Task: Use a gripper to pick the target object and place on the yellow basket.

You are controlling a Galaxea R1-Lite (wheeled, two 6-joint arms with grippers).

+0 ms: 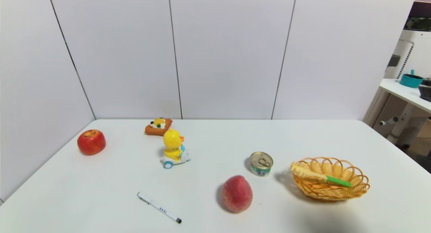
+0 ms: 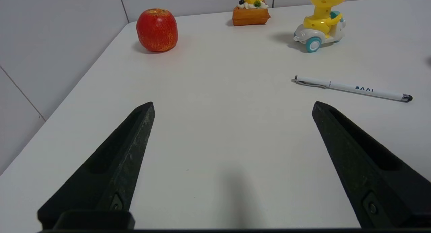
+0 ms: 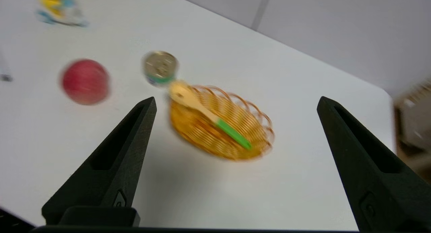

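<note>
Toy utensil already lies in the basket; both grippers stand empty.

The target object (image 1: 320, 176) rests across the yellow basket (image 1: 357, 189), pale head on the rim at about ten o'clock, green handle toward four o'clock. The right gripper (image 3: 235, 101), the nearer one, hangs above and short of the basket with fingers spread wide, holding nothing. The left gripper (image 2: 233, 103) is parked over bare table, fingers likewise spread. The white pen (image 2: 352, 88) reads roughly "BAAI"; the tin can (image 1: 261, 163) label is unreadable.
</note>
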